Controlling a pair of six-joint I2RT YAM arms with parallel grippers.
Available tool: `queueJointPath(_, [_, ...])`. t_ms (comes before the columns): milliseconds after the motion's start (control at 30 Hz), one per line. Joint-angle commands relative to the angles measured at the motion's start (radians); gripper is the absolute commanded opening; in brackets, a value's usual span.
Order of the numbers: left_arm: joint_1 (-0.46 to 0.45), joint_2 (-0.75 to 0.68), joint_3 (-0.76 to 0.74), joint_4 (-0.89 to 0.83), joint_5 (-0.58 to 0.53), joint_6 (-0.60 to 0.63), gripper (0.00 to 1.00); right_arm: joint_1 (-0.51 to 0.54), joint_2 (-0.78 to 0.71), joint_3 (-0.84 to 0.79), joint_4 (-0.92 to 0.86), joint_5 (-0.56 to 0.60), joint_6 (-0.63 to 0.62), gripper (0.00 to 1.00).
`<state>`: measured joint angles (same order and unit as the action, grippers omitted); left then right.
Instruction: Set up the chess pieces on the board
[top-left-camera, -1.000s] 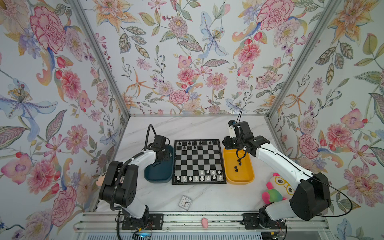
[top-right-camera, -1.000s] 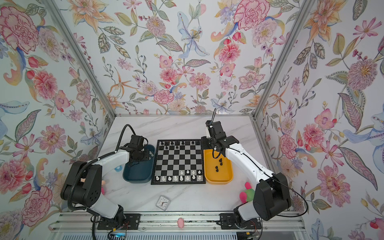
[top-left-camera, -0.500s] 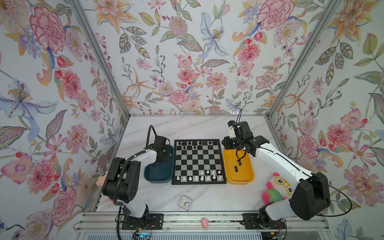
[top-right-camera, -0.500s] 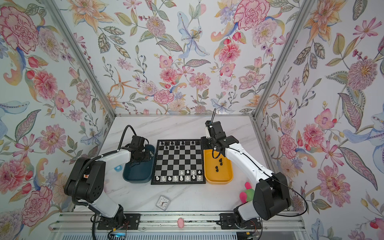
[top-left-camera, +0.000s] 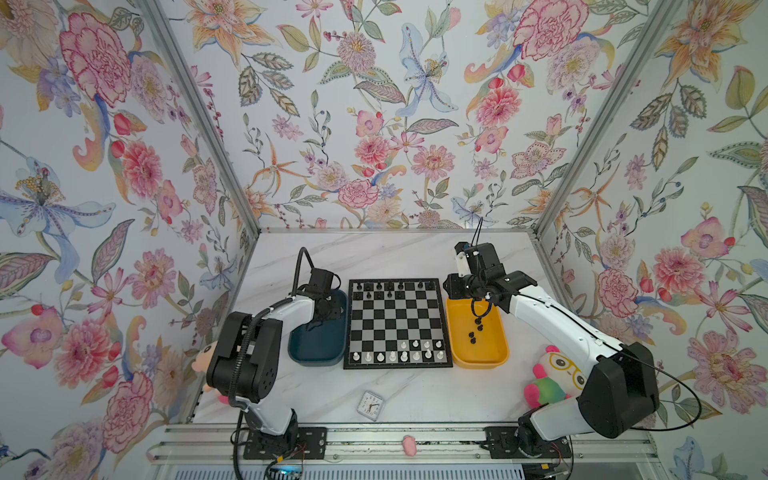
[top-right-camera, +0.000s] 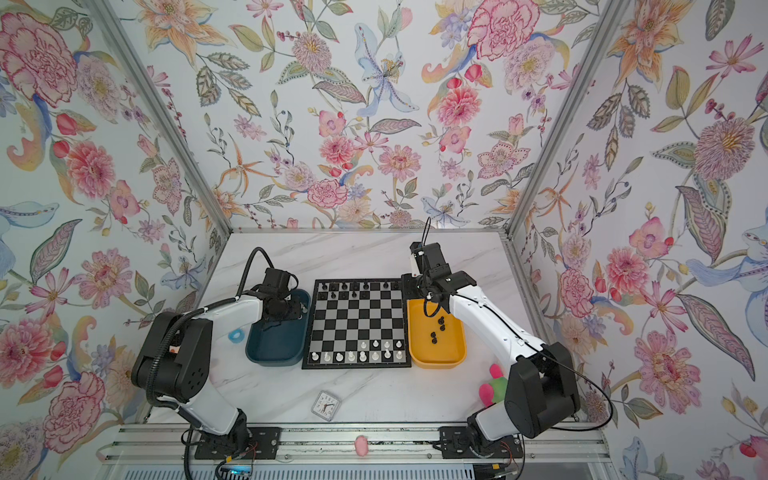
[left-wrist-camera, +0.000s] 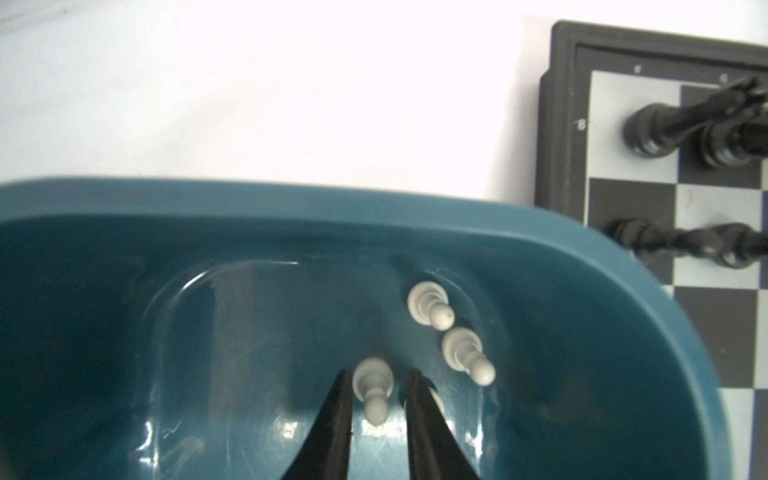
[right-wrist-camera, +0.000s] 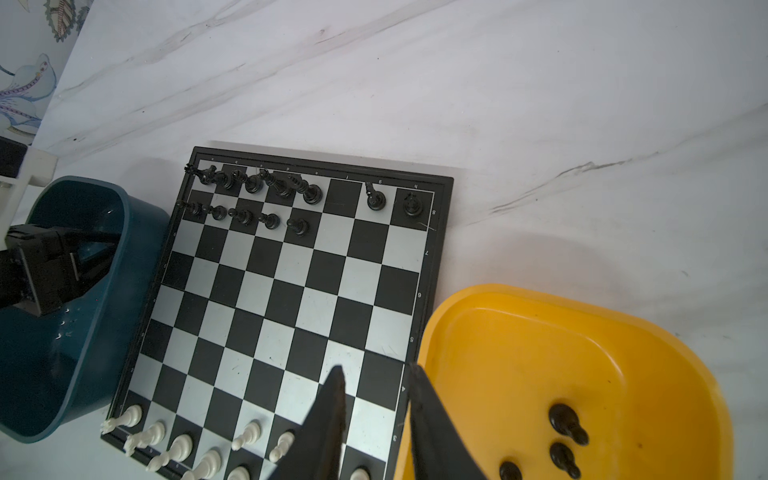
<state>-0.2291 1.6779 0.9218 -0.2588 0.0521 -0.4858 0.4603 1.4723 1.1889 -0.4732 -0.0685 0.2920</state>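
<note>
Now, the white pawn (left-wrist-camera: 372, 384) seems to stand upright on the floor of the teal tray (left-wrist-camera: 291, 199), long axis vertical, head toward the wrist camera. Your left gripper (left-wrist-camera: 377, 372) straddles it, jaws narrowly apart, a gap showing on one side. Two more white pawns (left-wrist-camera: 430, 307) stand just beside. Your right gripper (right-wrist-camera: 375, 368) hovers, parted and empty, over the edge of the chessboard (right-wrist-camera: 291, 291) beside the yellow tray (right-wrist-camera: 540, 299).

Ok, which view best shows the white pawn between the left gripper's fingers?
Left wrist: close up, the pawn between the fingers of the left gripper, in the teal tray. In both top views the gripper hides it. Right wrist: pawn not visible.
</note>
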Motion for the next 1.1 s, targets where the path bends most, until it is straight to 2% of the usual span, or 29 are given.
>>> queueJointPath(0, [0.011, 0.013, 0.031, -0.034, -0.006, 0.010, 0.25, -0.004, 0.013, 0.011, 0.018, 0.000, 0.012, 0.28])
queueJointPath(1067, [0.011, 0.038, 0.063, -0.076, -0.026, 0.016, 0.19, -0.010, 0.024, 0.000, 0.018, -0.005, 0.018, 0.28])
